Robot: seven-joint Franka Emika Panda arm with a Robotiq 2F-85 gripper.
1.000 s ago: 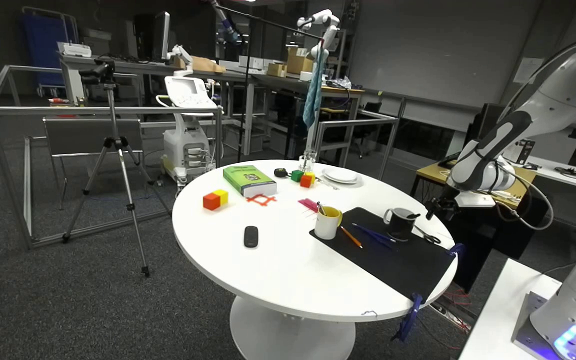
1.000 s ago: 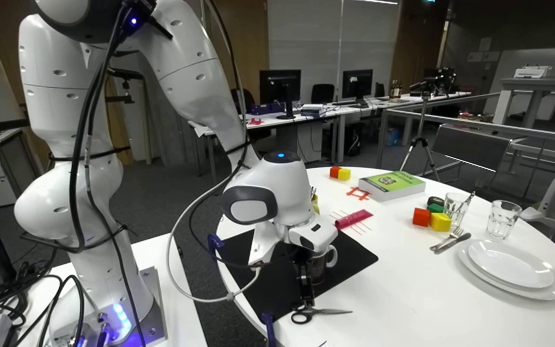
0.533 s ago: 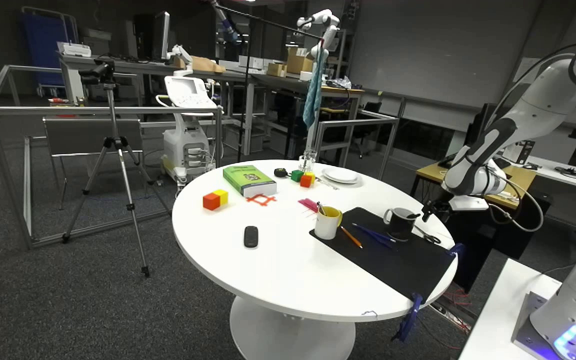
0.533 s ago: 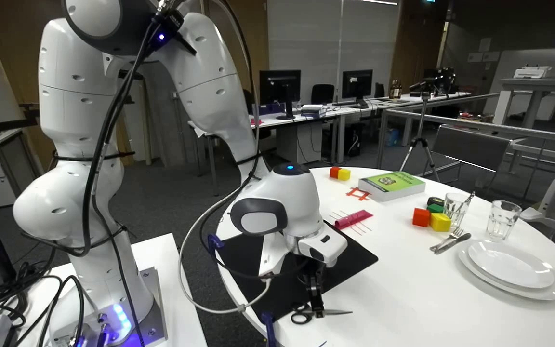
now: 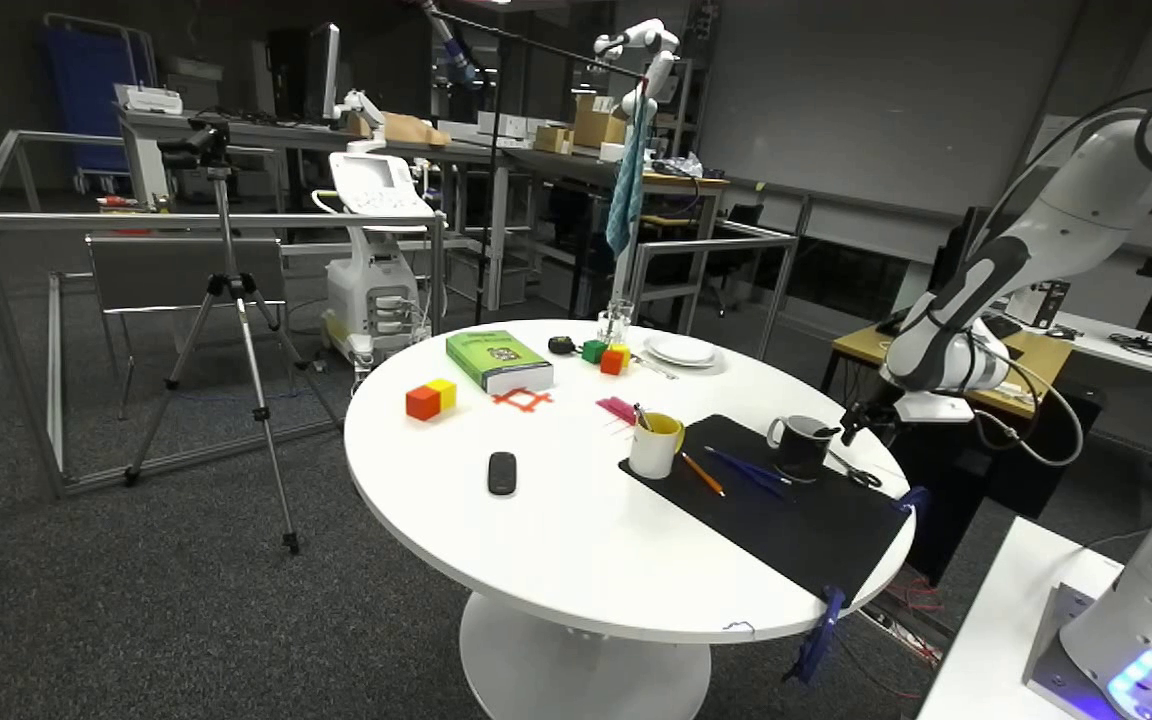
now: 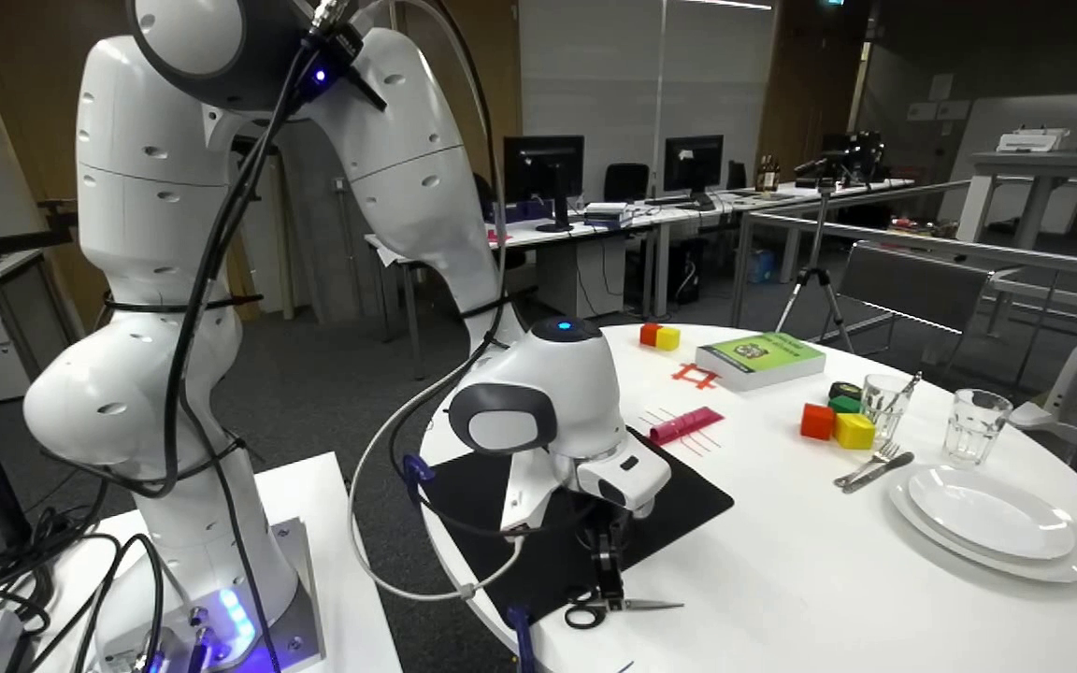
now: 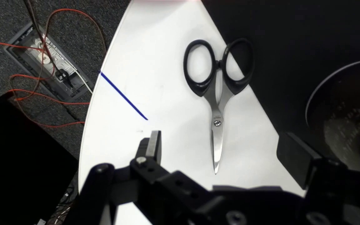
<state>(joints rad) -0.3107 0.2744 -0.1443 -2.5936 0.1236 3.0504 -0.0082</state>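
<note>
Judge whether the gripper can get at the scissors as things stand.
Probably yes: the open gripper hangs near the scissors, and nothing covers them in the wrist view, though the mug could crowd one side.

1. Scissors (image 7: 217,116): two black finger loops, silver metal blades, a screw at the pivot.
2. Blades together, tapering to one tip; they look closed, though the fine edge there is hard to make out.
3. Lying flat on the white table (image 7: 167,93), with one loop straddling the edge of the black mat (image 7: 280,25), the other loop and the blades off it.
4. In the wrist view, loops towards the top, tip pointing down.
</note>
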